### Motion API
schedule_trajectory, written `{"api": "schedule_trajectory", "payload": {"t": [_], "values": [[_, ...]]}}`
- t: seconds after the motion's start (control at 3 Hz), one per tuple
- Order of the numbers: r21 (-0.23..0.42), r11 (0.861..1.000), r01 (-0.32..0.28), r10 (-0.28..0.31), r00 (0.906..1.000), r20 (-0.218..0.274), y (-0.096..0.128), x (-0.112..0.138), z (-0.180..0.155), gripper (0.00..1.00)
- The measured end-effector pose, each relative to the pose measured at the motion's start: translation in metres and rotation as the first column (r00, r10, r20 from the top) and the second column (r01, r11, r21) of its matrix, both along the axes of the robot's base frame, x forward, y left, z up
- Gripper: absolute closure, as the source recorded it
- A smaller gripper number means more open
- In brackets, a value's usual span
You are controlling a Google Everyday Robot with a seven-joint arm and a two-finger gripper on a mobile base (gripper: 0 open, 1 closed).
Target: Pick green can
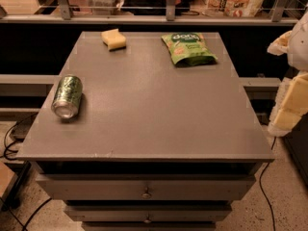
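Gripper (290, 102) at 3 o'clock, off the right edge of the grey table (144, 124); whether it is wide or narrow cannot be told
At 9 o'clock the green can (67, 96) lies on its side, well apart from the gripper; yellow sponge (114, 39) at 11 o'clock; green snack bag (188, 48) flat at 1 o'clock

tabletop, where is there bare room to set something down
Bare: the whole middle and front right, between the green can at the left edge and the gripper off the right side. Busier at the back: sponge and snack bag.
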State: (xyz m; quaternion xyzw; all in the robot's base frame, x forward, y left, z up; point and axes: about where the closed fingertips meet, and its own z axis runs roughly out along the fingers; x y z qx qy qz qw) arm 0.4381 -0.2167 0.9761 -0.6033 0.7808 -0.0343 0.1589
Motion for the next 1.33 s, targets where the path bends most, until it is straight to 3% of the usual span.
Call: {"api": "schedule_trajectory", "payload": {"t": [0.33,0.67,1.0,1.33], "values": [[0.0,1.0,0.0,0.0,1.0,0.0,0.0,0.0,0.0,0.0],[0.058,0.992,-0.109,0.108,0.9939,0.024,0.023,0.002,0.002,0.0],[0.199,0.956,-0.215,0.2,0.9756,0.09,0.051,0.009,0.005,0.0],[0.382,0.88,-0.282,0.246,0.959,0.14,0.094,0.023,0.0,0.0]]}}
